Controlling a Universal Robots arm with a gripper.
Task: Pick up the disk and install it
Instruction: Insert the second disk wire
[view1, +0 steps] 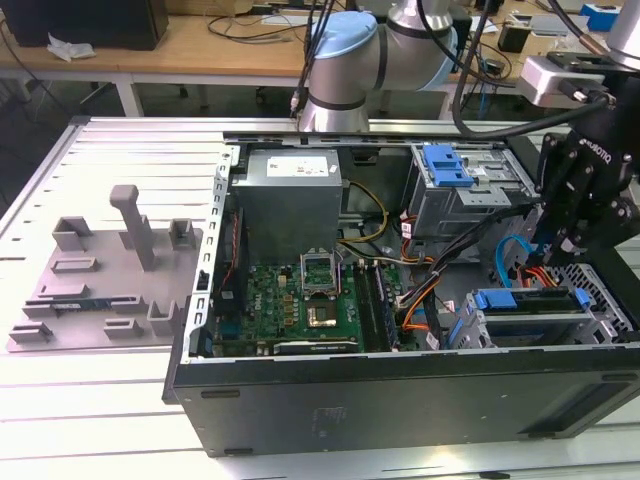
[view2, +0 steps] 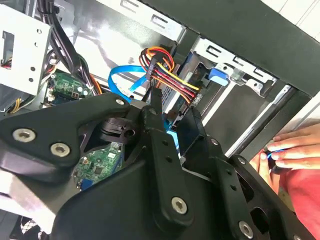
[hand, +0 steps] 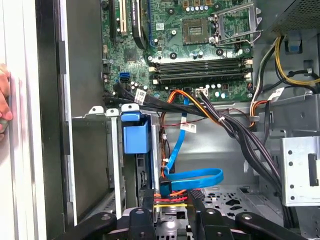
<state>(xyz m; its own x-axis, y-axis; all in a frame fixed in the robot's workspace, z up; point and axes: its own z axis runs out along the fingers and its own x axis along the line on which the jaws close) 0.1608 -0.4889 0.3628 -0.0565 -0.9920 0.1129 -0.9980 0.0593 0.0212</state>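
Currently the disk (view1: 528, 308), a flat silver drive in blue plastic rails, sits in the grey metal drive cage (view1: 610, 300) just below the black gripper (view1: 562, 243). Jaws stand part open; can't tell whether they grip anything. Bundle of red, yellow and black power wires (view2: 170, 76) and a flat blue data cable (hand: 192, 179) crowd right at the fingertips (view2: 156, 98). Blue ridged latch (hand: 135, 136) sits beside the gripper on the cage. Person's hands hold a small object nearby.
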